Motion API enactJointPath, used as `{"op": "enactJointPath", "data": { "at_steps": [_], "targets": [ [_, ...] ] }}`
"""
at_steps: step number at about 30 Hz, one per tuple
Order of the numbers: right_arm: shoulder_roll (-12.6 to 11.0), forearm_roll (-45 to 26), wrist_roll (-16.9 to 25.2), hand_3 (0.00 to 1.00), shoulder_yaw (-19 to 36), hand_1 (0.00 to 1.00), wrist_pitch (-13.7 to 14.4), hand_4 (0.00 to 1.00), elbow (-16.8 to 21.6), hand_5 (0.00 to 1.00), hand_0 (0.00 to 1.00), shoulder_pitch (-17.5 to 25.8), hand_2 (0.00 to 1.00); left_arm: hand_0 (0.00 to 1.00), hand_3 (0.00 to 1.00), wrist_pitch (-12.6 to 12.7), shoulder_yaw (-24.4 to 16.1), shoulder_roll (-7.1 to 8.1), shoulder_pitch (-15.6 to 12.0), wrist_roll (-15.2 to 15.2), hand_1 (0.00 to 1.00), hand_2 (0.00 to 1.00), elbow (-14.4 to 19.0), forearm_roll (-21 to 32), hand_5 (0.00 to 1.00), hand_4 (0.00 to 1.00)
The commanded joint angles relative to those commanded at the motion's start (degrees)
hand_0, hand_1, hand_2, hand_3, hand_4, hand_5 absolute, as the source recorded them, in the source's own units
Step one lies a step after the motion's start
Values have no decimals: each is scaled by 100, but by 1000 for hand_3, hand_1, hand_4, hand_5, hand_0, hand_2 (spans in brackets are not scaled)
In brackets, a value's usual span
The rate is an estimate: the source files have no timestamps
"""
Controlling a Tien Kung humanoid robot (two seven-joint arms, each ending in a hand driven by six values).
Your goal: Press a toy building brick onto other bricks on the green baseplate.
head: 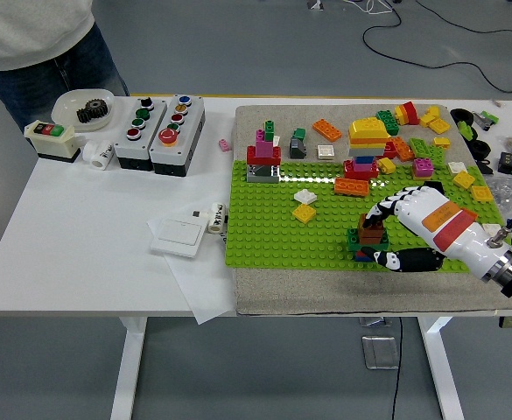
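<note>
Green baseplate (273, 229) lies on a grey mat (264, 296) at the right side of a white table (80, 236), where the robot's right hand (426, 229) reaches in from the right edge and closes around a brown brick (372, 229). White-and-black fingers (385, 210) curl over the top of the brick while the thumb (400, 259) lies low along the plate's near edge, so the brick is gripped between them. It sits atop a small stack of green and dark bricks (358, 244) near the plate's front right. Farther back on the plate stand a red, pink and grey tower (263, 157) and a tall yellow-topped tower (365, 147), with a yellow tile (305, 213) and a white piece (305, 197) between them and the hand. Loose bricks (431, 131) are scattered over the mat's far right. On the left of the table sit two button boxes (157, 122) and a white dish holding a black gear (91, 109). A person in jeans (50, 74) stands at the far left corner.
</note>
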State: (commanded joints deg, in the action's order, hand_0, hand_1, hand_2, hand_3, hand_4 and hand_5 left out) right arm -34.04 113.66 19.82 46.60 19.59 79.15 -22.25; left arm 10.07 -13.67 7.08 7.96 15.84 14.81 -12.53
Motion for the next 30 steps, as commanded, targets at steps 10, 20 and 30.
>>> {"op": "enactJointPath", "data": {
  "at_steps": [10,20,30],
  "targets": [
    [26,21,-16,537,-37,505,-27,757,-39,528,539,-22,535,453,758,1,34,3,20,-16,570,721,-2,48,810,791],
    [45,29,-14,537,-36,505,-28,759,-88,527,539,-18,535,452,759,1,57,6,37,-24,570,721,3,79,810,791],
    [46,24,5,536,-63,504,-15,759,-61,526,539,-22,535,452,757,-6,63,9,48,-28,570,720,0,84,810,790]
  ]
}}
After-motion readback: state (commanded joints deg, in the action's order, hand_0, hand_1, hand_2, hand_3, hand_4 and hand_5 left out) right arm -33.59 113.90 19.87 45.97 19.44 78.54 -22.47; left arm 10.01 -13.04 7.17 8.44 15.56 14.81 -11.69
